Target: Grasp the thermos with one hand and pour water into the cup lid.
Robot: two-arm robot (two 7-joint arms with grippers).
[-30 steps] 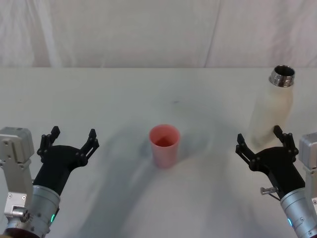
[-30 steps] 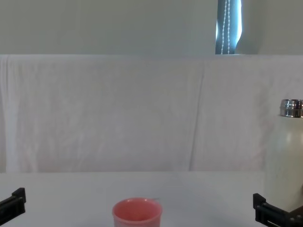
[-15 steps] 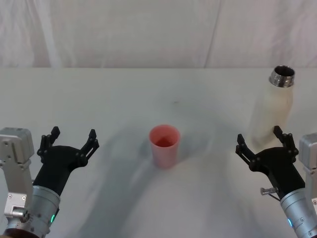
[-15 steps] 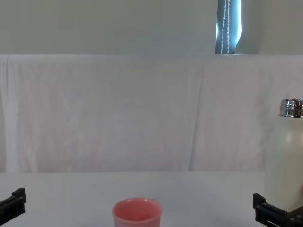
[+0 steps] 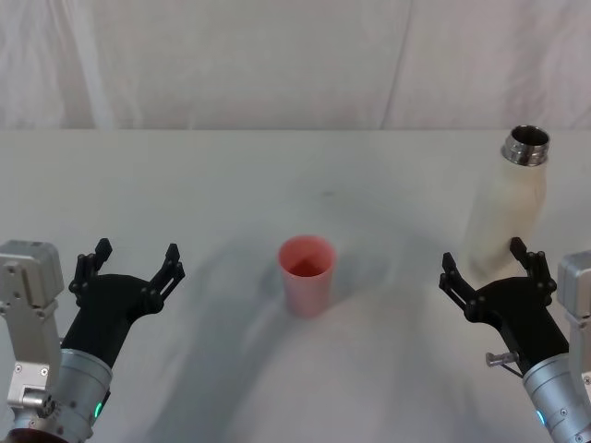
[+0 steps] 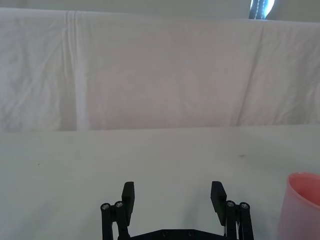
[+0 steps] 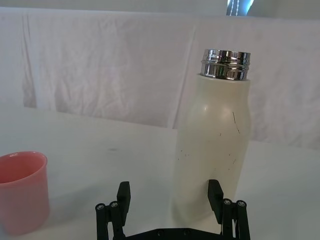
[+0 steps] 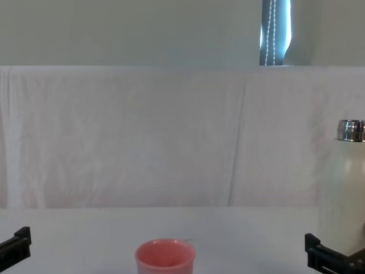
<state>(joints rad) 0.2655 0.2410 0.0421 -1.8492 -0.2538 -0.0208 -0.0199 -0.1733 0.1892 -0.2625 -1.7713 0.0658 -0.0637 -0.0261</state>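
1. The left pincer [image 5: 129, 266] hovers low over the bench [image 5: 231, 185] on the robot's left, jaws spread wide and holding nothing. It looks idle, well apart from both task things.
2. The cup lid [image 5: 306, 274] stands upright near the middle of the bench, mouth up. From above its inside looks plain pink. I cannot tell whether there is any water in it, so I judge that pouring has not begun.
3. The right pincer [image 5: 487, 268] is low on the robot's right, jaws wide and empty. In the right wrist view the thermos [image 7: 214, 140] rises just beyond and between the two fingers [image 7: 123, 196], so the approach looks lined up but the grasp is not yet made.
4. The thermos stands upright at the far right of the bench, steel neck open, well apart from the cup lid.
5. Left to do, as I judge it: close on the thermos body, lift, carry it over the cup lid, tilt and pour.
6. Behind the bench hangs a white cloth [image 8: 142, 137]. Nothing lies between the thermos and the cup lid.
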